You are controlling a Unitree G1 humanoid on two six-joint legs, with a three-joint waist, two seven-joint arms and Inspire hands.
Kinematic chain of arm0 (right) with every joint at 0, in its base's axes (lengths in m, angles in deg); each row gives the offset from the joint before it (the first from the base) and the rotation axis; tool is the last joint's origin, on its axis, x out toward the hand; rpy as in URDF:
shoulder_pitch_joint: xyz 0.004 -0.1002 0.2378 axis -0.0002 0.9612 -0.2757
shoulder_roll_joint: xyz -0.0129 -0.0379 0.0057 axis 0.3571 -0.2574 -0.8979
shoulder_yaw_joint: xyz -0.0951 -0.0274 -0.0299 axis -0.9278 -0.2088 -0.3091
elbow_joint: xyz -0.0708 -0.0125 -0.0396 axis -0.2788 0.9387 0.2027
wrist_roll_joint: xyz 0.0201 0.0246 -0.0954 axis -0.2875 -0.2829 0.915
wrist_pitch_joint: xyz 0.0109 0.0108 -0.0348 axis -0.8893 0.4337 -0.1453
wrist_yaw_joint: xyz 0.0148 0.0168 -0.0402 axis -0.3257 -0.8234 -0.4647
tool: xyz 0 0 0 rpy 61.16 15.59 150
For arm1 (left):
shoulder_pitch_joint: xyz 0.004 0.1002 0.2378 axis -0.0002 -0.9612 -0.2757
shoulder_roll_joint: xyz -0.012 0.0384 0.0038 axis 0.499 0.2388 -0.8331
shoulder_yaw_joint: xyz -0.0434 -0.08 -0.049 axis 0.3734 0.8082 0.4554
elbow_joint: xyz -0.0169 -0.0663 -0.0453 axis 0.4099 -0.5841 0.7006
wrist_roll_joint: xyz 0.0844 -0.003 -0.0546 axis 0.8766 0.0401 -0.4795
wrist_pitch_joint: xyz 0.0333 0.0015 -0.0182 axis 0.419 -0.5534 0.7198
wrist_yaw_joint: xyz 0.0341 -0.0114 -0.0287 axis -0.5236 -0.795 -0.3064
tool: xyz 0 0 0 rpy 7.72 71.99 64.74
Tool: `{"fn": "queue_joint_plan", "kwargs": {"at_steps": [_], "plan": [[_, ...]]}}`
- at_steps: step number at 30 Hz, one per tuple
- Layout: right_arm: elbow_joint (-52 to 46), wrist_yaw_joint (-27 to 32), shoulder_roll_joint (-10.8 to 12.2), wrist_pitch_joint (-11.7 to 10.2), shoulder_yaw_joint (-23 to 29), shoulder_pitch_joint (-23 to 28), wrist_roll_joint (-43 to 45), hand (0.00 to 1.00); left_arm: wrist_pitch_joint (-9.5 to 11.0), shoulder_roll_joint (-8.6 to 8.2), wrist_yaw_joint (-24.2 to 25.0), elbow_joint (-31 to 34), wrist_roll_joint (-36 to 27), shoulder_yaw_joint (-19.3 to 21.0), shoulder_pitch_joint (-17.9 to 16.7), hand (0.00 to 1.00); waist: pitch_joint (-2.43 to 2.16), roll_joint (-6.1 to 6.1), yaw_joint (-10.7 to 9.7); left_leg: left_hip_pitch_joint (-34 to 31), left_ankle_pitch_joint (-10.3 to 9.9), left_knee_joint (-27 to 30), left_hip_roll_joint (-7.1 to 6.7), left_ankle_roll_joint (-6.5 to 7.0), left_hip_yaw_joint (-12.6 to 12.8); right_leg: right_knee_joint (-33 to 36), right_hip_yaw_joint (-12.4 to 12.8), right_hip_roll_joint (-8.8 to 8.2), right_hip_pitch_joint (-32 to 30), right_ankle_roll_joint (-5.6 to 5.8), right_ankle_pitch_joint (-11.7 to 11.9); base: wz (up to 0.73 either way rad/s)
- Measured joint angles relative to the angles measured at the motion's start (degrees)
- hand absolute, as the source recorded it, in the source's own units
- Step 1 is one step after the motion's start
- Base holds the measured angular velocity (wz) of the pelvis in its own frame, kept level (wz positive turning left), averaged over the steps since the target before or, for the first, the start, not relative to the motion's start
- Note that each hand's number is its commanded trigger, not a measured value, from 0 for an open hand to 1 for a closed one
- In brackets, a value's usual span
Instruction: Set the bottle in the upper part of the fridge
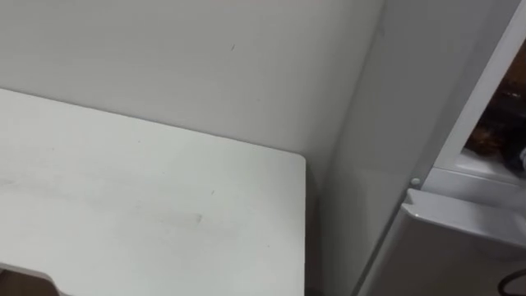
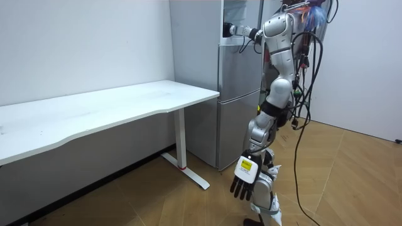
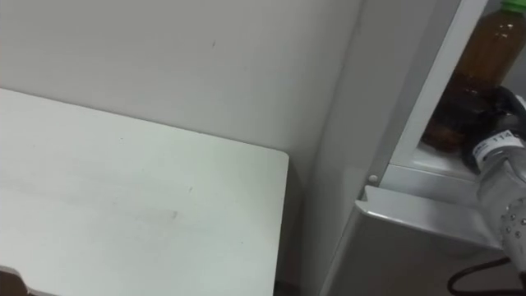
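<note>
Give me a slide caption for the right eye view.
Robot's right hand at a green-capped brown bottle standing inside the open upper fridge, white table alongside.

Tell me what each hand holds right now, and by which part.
Cannot be told for sure: the right hand is at the lower body of the bottle inside the upper fridge, its grip hidden. The left hand hangs open, holding nothing.

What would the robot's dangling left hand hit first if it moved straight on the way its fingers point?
Most likely the wooden floor: the left hand hangs beside the leg, fingers pointing down, with nothing visible beneath it, though depth is unclear.
</note>
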Motion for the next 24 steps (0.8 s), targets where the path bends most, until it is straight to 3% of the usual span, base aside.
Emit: {"fn": "queue_joint_plan", "kwargs": {"at_steps": [14,15,16,17,24], "plan": [[2.9,-1.7,-1.1,0.0,0.0,-0.3,-0.1,1.00,-0.4,0.43,-0.2,0.0,0.0,0.0,0.0,0.00,0.01,-0.05,0.2,0.2,0.0,-0.1,-0.02,-0.01,-0.1,0.0,0.0,-0.06,0.4,-0.01,0.0,0.00],[3.1,-1.7,-1.2,0.0,-0.1,-0.3,-0.1,0.96,-0.4,0.43,-0.2,0.0,0.0,0.0,0.0,0.00,0.02,-0.05,0.2,0.2,0.0,-0.1,-0.02,-0.01,-0.1,0.0,0.0,-0.05,0.4,-0.01,0.0,0.00],[3.5,-1.7,-1.6,0.0,-0.3,-0.3,-0.1,0.10,-0.5,0.43,-0.2,0.0,0.0,0.0,0.0,0.00,0.03,-0.08,0.3,0.2,0.0,-0.1,-0.02,-0.01,-0.1,0.0,0.0,-0.06,0.4,-0.01,0.0,0.00],[4.0,-1.7,-2.1,0.0,-0.5,-0.3,0.0,0.00,-0.5,0.46,-0.2,0.0,0.0,0.0,0.0,0.00,0.05,-0.16,0.4,0.2,0.0,-0.1,-0.03,-0.01,-0.1,0.0,0.0,-0.06,0.4,-0.01,0.0,0.00],[4.8,-1.4,-3.3,0.0,-1.2,-0.3,0.7,0.00,-0.6,0.60,-0.1,0.0,0.0,0.0,0.1,0.00,0.31,-0.61,1.1,0.2,0.0,-0.1,-0.03,-0.01,-0.2,0.0,-0.1,-0.05,0.4,-0.01,0.0,0.00]]}}
